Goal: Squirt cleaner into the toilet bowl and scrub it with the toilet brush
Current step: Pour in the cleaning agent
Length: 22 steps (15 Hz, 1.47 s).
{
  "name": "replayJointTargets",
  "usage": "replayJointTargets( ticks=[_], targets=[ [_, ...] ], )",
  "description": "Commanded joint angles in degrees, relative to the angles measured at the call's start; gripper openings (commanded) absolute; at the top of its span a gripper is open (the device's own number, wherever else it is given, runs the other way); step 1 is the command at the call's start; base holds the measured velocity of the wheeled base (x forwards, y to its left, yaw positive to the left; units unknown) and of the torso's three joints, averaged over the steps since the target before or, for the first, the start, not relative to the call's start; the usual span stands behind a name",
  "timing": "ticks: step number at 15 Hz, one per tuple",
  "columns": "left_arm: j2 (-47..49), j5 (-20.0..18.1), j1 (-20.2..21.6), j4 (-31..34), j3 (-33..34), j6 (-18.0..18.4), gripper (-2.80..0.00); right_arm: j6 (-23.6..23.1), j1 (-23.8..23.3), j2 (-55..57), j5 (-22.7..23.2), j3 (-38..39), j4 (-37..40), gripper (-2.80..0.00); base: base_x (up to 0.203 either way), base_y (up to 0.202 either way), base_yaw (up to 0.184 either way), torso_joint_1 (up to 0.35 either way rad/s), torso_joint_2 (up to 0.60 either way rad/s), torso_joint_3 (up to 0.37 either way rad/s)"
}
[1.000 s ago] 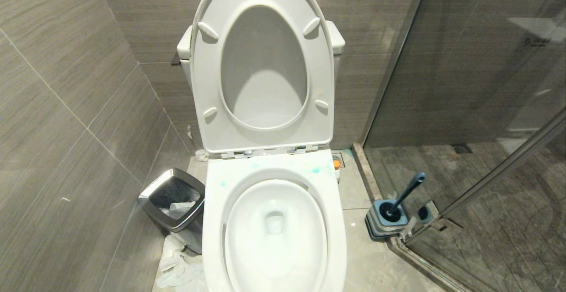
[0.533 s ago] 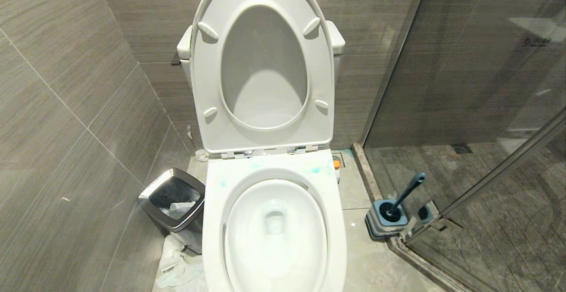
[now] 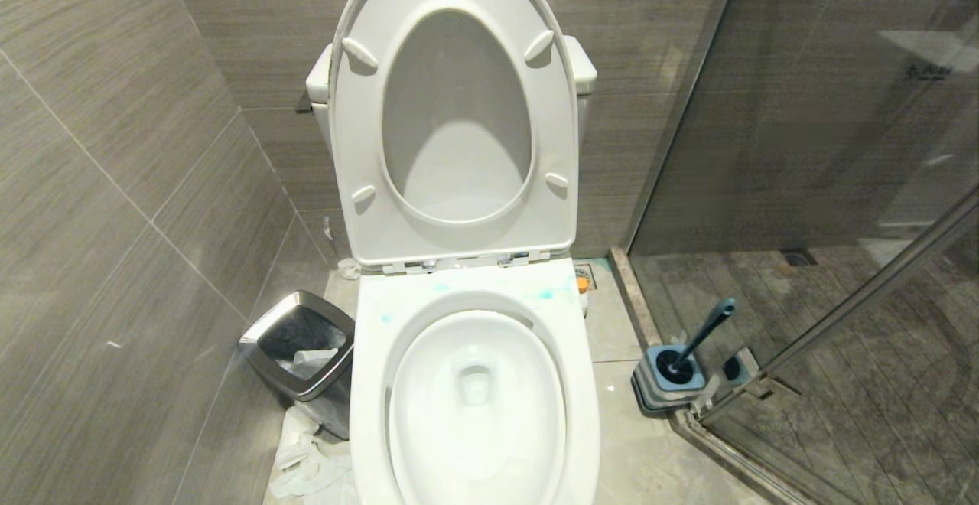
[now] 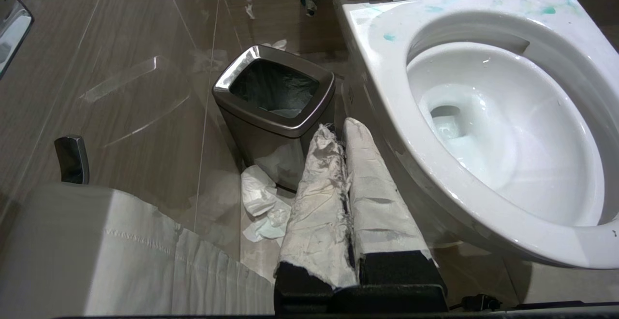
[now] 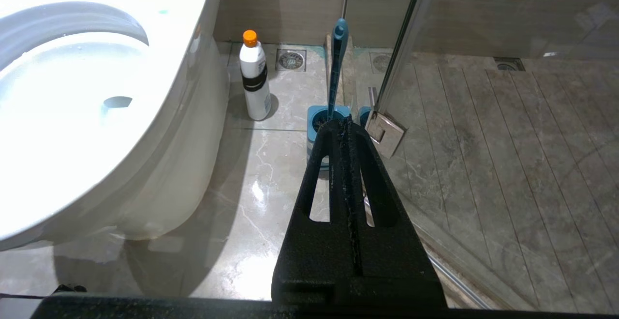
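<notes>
1. Head view is showing the toilet bowl (image 3: 474, 398) with seat and lid raised, the brush (image 3: 692, 348) sitting in its holder to its right
2. Cleaner (image 5: 255, 79) is standing between bowl and brush
3. Left gripper (image 4: 346, 128) is staying closed beside the bin (image 4: 273, 101)
4. Right gripper (image 5: 344, 123) is hanging closed, empty, near the brush

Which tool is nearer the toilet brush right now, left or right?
Right. The right tool points at the toilet brush just ahead; the left tool sits across the toilet bowl, beside the bin.
</notes>
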Motion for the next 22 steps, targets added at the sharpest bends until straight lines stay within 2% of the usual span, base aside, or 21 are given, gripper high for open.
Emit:
replayJointTargets(
  ticks=[1,11,22],
  targets=[
    [0.1,0.0,0.0,0.0,0.0,0.0,-2.80,0.0,0.0,0.0,0.0,0.0,0.0,-2.80,0.000,0.000,0.000,0.000,0.00,0.000],
    [0.1,1.3,0.0,-0.2,0.0,-1.5,-2.80,0.0,0.0,0.0,0.0,0.0,0.0,-2.80,0.000,0.000,0.000,0.000,0.00,-0.008],
    [0.1,1.3,0.0,-0.2,0.0,-1.3,-2.80,0.0,0.0,0.0,0.0,0.0,0.0,-2.80,0.000,0.000,0.000,0.003,0.00,-0.184]
  ],
)
